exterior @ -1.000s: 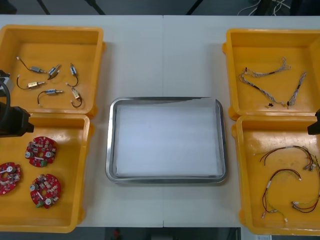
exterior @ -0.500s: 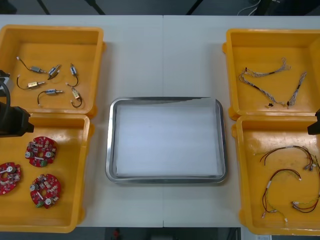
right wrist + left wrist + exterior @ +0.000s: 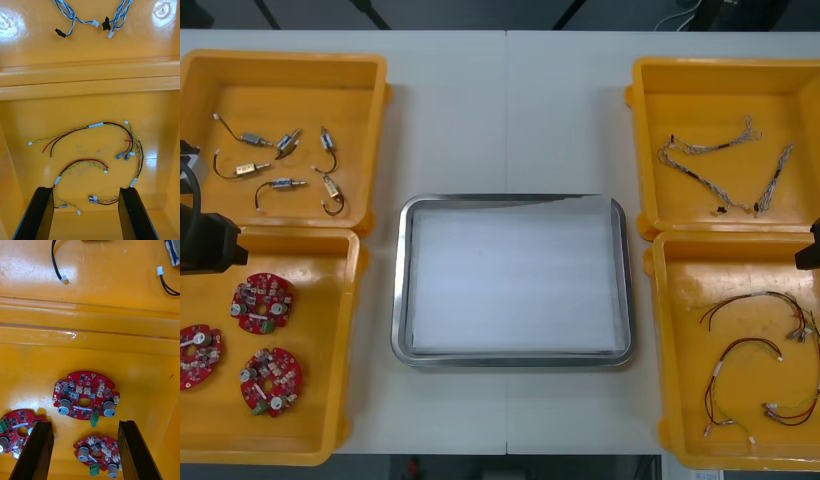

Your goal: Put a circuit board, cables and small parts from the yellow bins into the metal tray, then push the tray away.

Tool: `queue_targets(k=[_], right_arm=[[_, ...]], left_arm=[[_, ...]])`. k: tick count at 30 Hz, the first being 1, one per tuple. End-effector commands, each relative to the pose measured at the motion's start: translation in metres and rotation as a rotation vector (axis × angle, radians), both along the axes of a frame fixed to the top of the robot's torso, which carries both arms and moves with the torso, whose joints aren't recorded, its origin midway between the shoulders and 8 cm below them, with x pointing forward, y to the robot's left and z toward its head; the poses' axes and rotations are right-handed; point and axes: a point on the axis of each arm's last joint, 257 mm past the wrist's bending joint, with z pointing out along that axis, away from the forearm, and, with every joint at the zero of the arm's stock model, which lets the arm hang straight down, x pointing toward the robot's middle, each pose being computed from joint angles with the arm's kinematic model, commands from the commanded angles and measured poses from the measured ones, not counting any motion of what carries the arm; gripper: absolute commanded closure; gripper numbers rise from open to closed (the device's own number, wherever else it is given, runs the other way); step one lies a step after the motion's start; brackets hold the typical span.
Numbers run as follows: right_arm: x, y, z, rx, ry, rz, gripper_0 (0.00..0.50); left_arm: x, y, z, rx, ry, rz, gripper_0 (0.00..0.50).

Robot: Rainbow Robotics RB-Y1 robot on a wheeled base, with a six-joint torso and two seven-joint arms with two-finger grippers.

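three round red circuit boards [image 3: 262, 303] lie flat in the near-left yellow bin [image 3: 350, 340]; the left gripper [image 3: 85, 423] hovers above them, fingers spread, one board just ahead of the tips; the step in hand looks like picking that board; best to come straight down and pinch across its thin, stiff rim, clear of the grey cylinders and green connector studding it; the bin floor is glossy, so a board may slide; the metal tray [image 3: 402, 280], shiny-rimmed and white inside, holds nothing yet; the right gripper [image 3: 86, 188], also spread, hangs over limp red and yellow cables [image 3: 95, 125].
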Motion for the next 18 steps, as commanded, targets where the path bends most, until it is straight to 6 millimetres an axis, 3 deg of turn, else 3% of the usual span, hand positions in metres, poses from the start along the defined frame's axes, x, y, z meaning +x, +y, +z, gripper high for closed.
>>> queue_targets(k=[1, 18], right_arm=[[0.0023, 0.0003, 0.0086, -0.02, -0.035, 0.052, 0.0], [0.0023, 0.0003, 0.0086, -0.02, -0.035, 0.052, 0.0]], left_arm=[[-0.0002, 0.0156, 0.0128, 0.07, -0.01, -0.049, 0.0], [-0.0002, 0.0156, 0.0128, 0.07, -0.01, -0.049, 0.0]])
